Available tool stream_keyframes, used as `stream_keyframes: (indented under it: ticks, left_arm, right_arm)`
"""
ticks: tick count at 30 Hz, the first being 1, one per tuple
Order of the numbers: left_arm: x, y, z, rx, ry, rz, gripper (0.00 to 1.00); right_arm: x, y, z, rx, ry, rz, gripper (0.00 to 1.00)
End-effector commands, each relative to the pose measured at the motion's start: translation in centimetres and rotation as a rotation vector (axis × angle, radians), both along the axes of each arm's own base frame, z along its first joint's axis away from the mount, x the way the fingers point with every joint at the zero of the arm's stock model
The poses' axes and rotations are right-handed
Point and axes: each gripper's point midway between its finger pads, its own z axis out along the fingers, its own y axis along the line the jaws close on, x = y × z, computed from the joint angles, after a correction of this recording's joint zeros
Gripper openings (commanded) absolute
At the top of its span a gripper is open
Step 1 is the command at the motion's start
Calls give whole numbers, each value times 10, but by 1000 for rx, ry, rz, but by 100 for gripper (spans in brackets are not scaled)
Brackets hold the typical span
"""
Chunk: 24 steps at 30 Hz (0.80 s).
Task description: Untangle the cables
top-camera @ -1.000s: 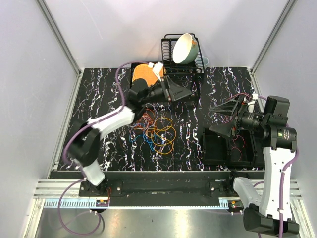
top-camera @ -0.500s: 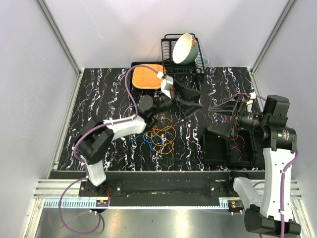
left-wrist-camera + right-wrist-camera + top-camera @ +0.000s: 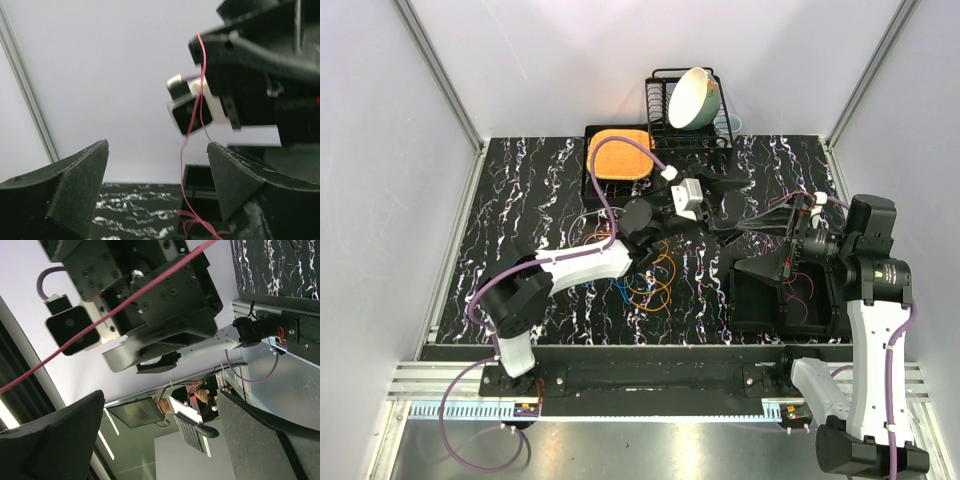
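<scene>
The thin, flexible cables [image 3: 648, 276], small loose loops of orange, blue and red wire, lie bunched near the middle of the table, a little toward 6 o'clock. The left arm crosses over their 11 o'clock edge. The heap spreads roughly from 10 toward 4 o'clock. One thin red strand [image 3: 193, 131] is apart from the heap, draped over the body of the right arm. In the left wrist view it hangs nearly straight from 12 down to 6 and ends in loose curls by the open black plastic bin [image 3: 752, 305].

The left claw [image 3: 728, 208] is at 2 o'clock from the heap, raised and pointing toward 3. Its fingers [image 3: 75, 192] are spread wide with nothing clamped. The red strand shows in the gap between them, but I cannot tell whether it touches them.

The right claw [image 3: 745, 243] faces it, pointing toward 9 above the bin, fingers [image 3: 55, 440] fully apart and gripping nothing. The red strand [image 3: 125, 299] slants across its view.

The tabletop [image 3: 520, 190] is black with white veining. At 12 o'clock an orange woven mat [image 3: 618, 155] lies in a black tray beside a black wire rack [image 3: 660, 115] that holds a tilted cream bowl [image 3: 692, 97]. Plain pale grey walls [image 3: 570, 60] close in the far end and both sides.
</scene>
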Motion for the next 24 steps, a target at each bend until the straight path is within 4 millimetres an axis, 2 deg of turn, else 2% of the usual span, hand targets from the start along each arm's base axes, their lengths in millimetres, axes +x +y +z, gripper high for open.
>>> stream_keyframes:
  ticks: [1,2,6,9,10,12,13,14,15,20,22,24]
  left_arm:
    - [2,-4,32,-83,-78,22,82]
    - [-1,-6,38,-88,-90,6,82]
    - [-6,-16,34,-63,-98,-28,77]
    - [-8,-19,31,-55,-98,-42,68]
    - [-9,-19,32,-54,-100,-44,60]
    - [-10,-20,30,-54,-100,-48,52]
    - [-11,-20,31,-57,-103,-54,44]
    - [-11,-21,31,-58,-101,-55,13]
    - [-10,-20,33,-64,-99,-50,1]
    - [-7,-18,44,-105,-85,-28,0]
    - [2,-21,51,-100,-90,4,0]
    - [7,-26,48,-86,-84,5,0]
  right_arm:
    - [-10,4,4,33,-25,55,100]
    - [-10,5,3,33,-21,57,100]
    - [-10,6,3,35,-24,64,100]
    - [-10,6,2,35,-22,68,100]
    - [-10,7,2,37,-23,72,100]
    - [-10,7,2,36,-24,74,100]
    - [-10,8,1,37,-23,78,100]
    - [-10,8,0,39,-17,80,100]
    - [-10,8,0,40,-11,81,100]
    - [-14,11,-6,51,15,102,100]
    - [-17,13,-8,55,26,122,100]
    - [-19,15,-4,54,5,135,100]
